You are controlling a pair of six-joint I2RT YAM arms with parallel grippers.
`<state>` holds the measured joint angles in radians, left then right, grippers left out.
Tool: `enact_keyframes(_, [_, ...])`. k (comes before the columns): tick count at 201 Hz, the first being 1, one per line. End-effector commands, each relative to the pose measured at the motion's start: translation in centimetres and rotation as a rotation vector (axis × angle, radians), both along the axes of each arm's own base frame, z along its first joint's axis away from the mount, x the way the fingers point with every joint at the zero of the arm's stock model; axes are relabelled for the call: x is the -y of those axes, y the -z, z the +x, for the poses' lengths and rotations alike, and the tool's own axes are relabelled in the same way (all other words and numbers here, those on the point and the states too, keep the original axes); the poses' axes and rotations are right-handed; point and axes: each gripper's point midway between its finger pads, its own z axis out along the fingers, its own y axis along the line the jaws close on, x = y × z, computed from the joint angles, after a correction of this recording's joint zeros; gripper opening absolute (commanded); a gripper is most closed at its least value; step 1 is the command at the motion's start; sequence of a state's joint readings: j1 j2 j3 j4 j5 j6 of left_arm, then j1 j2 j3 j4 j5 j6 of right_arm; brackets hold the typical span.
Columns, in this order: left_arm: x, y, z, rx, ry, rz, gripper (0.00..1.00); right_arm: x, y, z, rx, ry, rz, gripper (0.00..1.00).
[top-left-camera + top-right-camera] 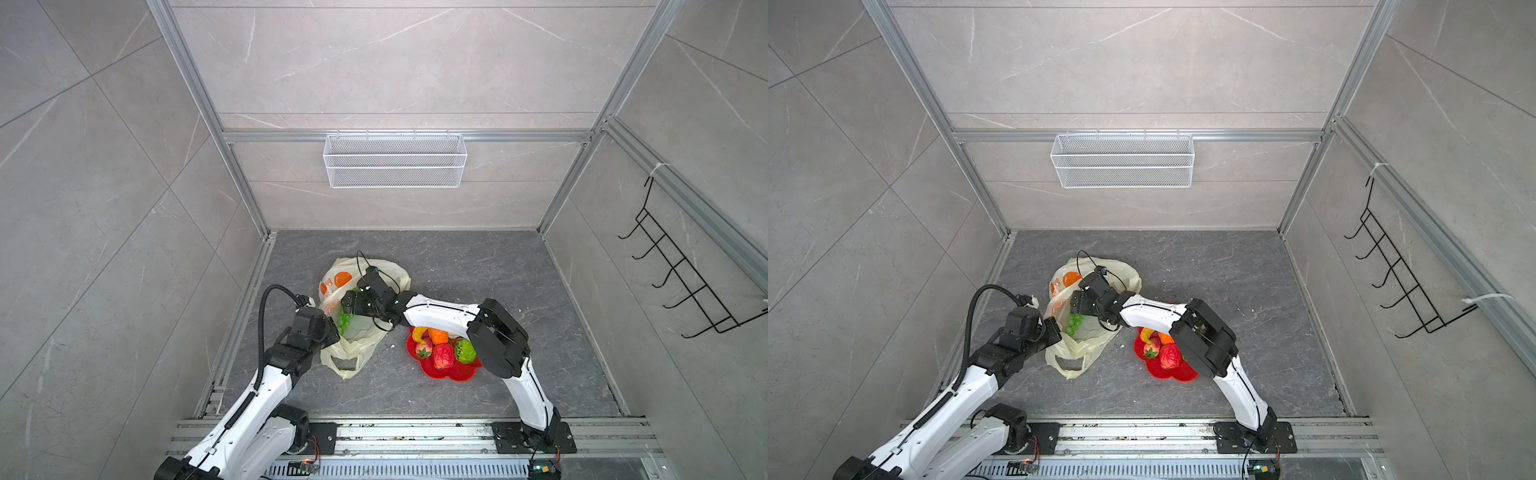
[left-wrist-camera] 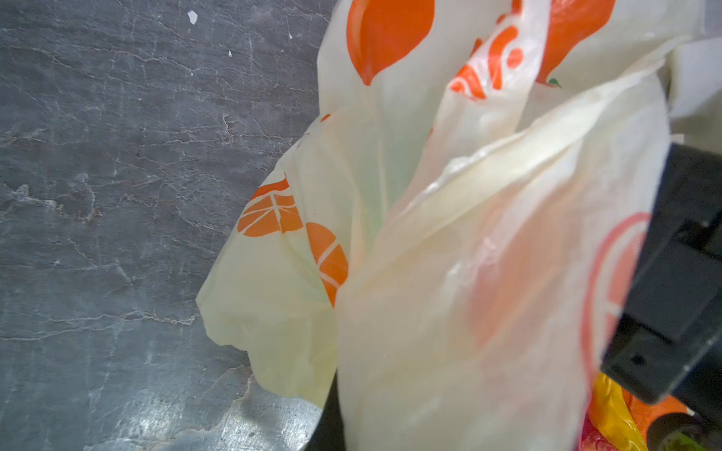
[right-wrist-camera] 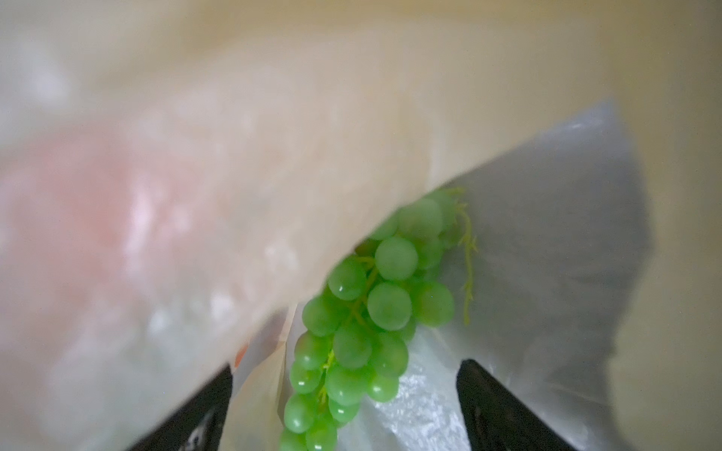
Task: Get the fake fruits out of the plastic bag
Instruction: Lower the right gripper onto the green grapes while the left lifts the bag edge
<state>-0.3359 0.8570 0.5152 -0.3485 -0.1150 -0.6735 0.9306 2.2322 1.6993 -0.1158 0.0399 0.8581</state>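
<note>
In a top view the plastic bag (image 1: 351,351) holds green grapes (image 1: 344,321), and the left gripper (image 1: 331,328) is clenched on its rim. Other fake fruits (image 1: 443,356) fill the red dish (image 1: 451,374), partly under the right arm (image 1: 440,316).

In the left wrist view, bag film partly hides the fingers.

In the right wrist view the right gripper (image 3: 345,365) is spread wide, with the grapes between its jaws and untouched; blurred film covers much of the view.

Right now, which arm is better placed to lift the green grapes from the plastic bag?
Right: the right gripper is open inside the plastic bag, green grapes ahead between its fingers. The left gripper is shut on the bag's edge.
</note>
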Motion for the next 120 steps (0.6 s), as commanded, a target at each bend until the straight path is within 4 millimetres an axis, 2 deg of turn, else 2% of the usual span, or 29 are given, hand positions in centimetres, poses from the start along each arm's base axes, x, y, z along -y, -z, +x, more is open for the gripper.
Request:
enact_keyframes(1, [0.5, -0.4, 0.2, 0.024, 0.005, -0.041, 0.0, 1.7, 3.2, 0.4, -0.074, 0.104, -0.128, 0.93])
enact_keyframes(22, [0.3, 0.0, 0.0, 0.019, -0.009, -0.047, 0.0, 2.3, 3.9, 0.9, -0.085, 0.161, -0.167, 0.94])
enact_keyframes(74, [0.4, 0.6, -0.1, 0.011, -0.008, -0.052, 0.0, -0.1, 3.9, 1.3, -0.056, 0.081, -0.125, 0.91])
enact_keyframes(94, [0.5, 0.9, 0.0, 0.009, -0.006, -0.055, 0.0, -0.7, 4.1, 1.3, -0.051, 0.066, -0.13, 0.95])
enact_keyframes(100, [0.5, 1.0, 0.0, 0.008, -0.004, -0.056, 0.0, -0.7, 4.1, 1.3, -0.049, 0.066, -0.129, 0.99])
enact_keyframes(120, [0.6, 1.0, 0.0, 0.005, -0.002, -0.056, 0.0, -0.9, 4.2, 1.4, -0.03, 0.059, -0.132, 1.0])
